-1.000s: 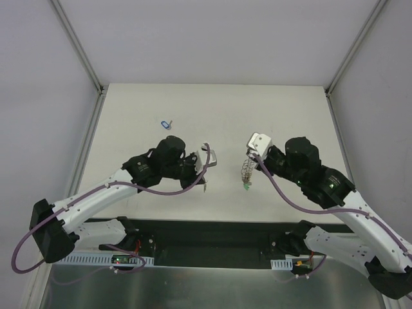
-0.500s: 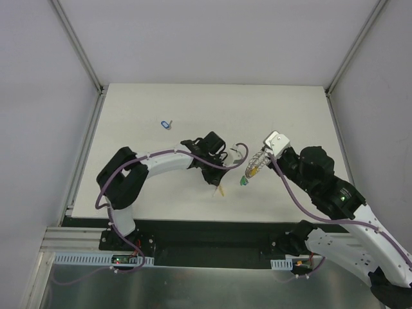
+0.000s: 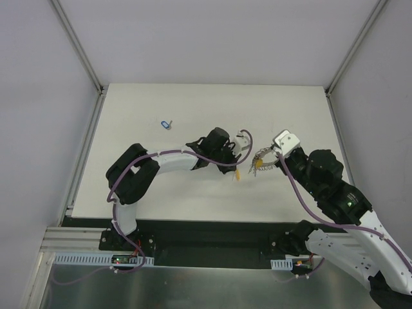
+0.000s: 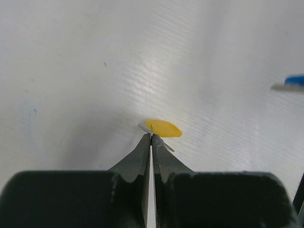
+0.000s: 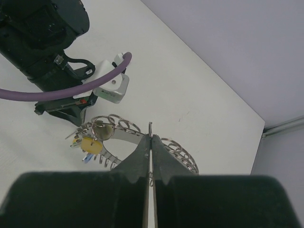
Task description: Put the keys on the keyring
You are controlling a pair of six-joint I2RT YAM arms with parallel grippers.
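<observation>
At the left, a blue-tagged key (image 3: 166, 123) lay alone on the table (image 3: 290, 116), well apart from both arms and not yet picked up. Nearer the middle, the left gripper (image 4: 151, 135) had its jaws pinched tight on the metal of a yellow-tagged key (image 4: 164, 128), with the tag jutting past the tips, probably so the key could be offered to a loop. Just to its right the keyring (image 5: 124, 137) hung tilted, seemingly off the table, with its wire loops (image 5: 124, 125) turned toward the left arm. The yellow tag sat a little way clear of those loops. The right gripper (image 5: 150, 138) had its jaws closed on the ring's near edge, a grip that left the far loops clear. Bare table lay open beyond and to either side, its edges well away, and the only tight spot was between the two grippers themselves
</observation>
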